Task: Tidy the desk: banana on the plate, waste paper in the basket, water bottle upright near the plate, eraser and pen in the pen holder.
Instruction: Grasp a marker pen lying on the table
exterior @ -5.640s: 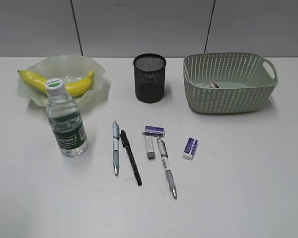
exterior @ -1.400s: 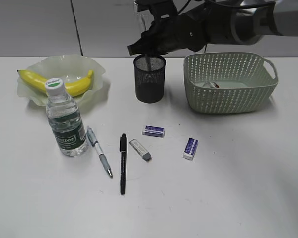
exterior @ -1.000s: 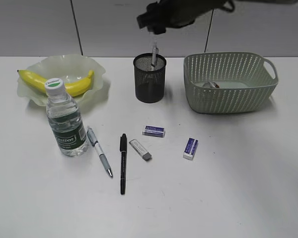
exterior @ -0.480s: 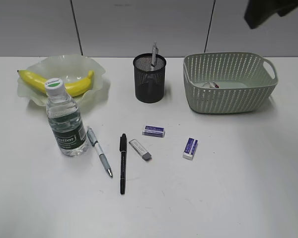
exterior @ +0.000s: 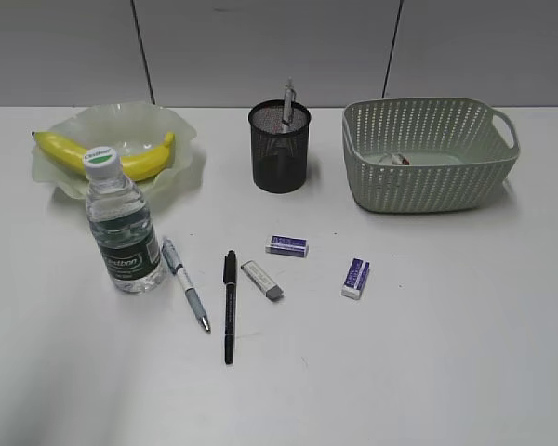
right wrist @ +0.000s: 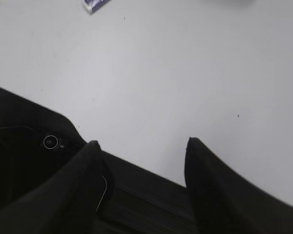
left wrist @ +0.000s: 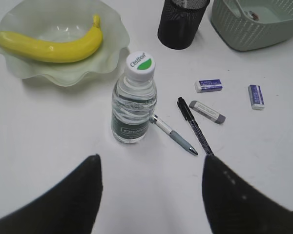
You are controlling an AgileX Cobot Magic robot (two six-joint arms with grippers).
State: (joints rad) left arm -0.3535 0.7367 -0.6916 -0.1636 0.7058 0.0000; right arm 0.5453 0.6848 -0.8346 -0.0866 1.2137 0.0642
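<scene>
The banana (exterior: 102, 156) lies on the wavy pale green plate (exterior: 181, 125) at the back left. The water bottle (exterior: 123, 225) stands upright in front of the plate. The waste paper (exterior: 395, 159) lies in the basket (exterior: 428, 190). One pen (exterior: 286, 100) stands in the black pen holder (exterior: 280, 153). A grey pen (exterior: 186, 282), a black pen (exterior: 229, 305) and three erasers (exterior: 287, 245) (exterior: 261, 280) (exterior: 355, 278) lie on the desk (exterior: 446, 353). My left gripper (left wrist: 149, 163) is open and empty above the desk, near side of the bottle (left wrist: 134, 104). My right gripper (right wrist: 141, 146) is open and empty over the desk's front edge.
A grey panelled wall runs behind the desk. In the right wrist view a dark base lies below the desk's edge, and one eraser (right wrist: 95, 4) shows at the top. Neither arm shows in the exterior view.
The right arm put a pen into the pen holder, let go, then rose away to the upper right and left the exterior view. The pen stays standing in the holder.
</scene>
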